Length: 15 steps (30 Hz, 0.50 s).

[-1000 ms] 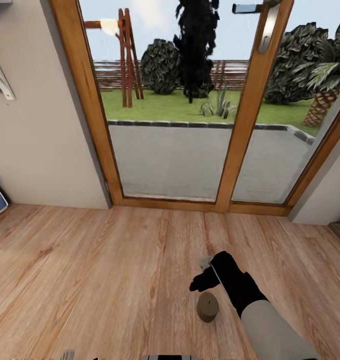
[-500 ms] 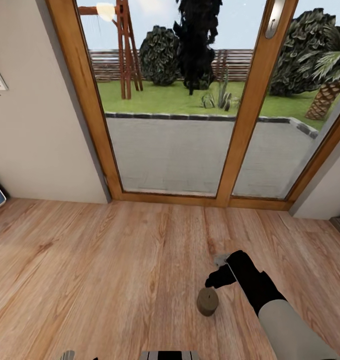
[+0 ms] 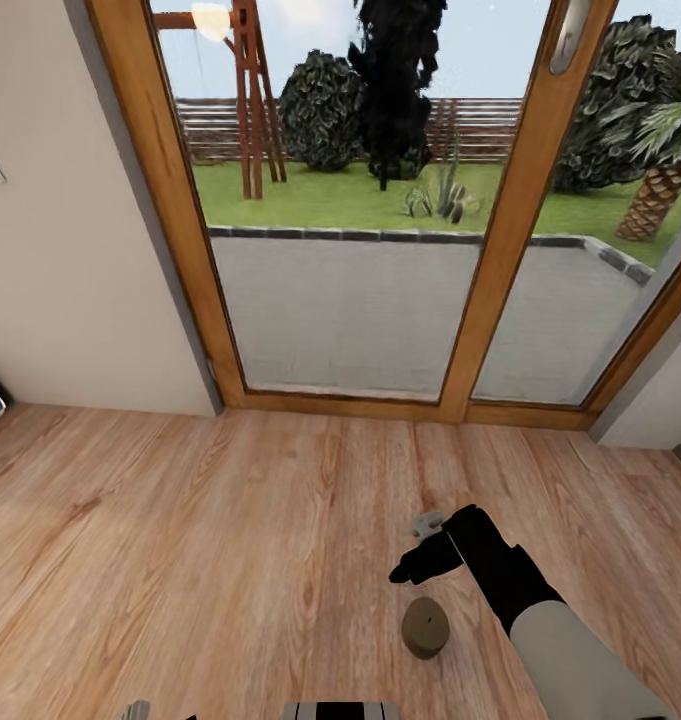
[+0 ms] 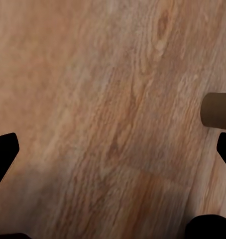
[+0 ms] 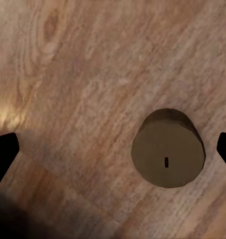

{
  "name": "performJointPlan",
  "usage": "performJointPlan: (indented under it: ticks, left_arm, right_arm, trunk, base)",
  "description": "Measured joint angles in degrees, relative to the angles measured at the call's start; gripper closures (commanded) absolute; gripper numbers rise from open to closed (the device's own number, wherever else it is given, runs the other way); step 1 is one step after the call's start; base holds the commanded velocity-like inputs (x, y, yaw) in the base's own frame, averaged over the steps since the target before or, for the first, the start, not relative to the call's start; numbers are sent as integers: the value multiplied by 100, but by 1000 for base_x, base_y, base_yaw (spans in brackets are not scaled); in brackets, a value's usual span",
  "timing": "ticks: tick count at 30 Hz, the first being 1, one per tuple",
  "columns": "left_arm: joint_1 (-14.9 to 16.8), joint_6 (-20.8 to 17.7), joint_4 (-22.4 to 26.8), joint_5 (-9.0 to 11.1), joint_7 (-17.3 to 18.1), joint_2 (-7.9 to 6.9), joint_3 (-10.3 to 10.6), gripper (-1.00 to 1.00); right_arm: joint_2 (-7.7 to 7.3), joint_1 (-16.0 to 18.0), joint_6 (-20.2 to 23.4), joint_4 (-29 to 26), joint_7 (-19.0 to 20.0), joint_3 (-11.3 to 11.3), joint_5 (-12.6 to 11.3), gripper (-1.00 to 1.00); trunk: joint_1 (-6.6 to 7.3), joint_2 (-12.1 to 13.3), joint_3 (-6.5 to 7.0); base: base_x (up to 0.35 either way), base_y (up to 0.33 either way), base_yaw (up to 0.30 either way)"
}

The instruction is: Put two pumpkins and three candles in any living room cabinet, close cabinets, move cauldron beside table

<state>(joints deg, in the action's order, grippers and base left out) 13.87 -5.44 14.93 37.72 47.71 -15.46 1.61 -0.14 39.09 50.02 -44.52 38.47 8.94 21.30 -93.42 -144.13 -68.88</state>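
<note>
Wooden plank floor (image 3: 230, 540) runs from the robot's base to the far wall. Nearest, a brown candle (image 3: 425, 627) — squat, cylindrical, a short wick in its top face — stands upright on the boards. Just beyond it hangs the right gripper (image 3: 412, 570), empty, with its fingers spread wide in the right wrist view, candle (image 5: 168, 148) between and below them. Left gripper (image 4: 113, 149) likewise spread over bare floor. Farther off — glazed wooden-framed doors (image 3: 500, 230), garden behind.
</note>
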Motion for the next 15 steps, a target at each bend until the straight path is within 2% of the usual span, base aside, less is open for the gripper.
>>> performJointPlan:
  ticks: [9,15]
  left_arm:
    - [0,10,0,1,-16,1,-9,-100]
    - [0,9,0,2,-8,-6,-16,-100]
  right_arm:
    - [40,0,-13,195,13,35,18,-100]
    - [10,0,-236,300,-209,18,35,-100]
  trunk:
    - [-2,0,0]
    - [-17,-8,-132]
  base:
    - [22,7,0]
    - [1,0,0]
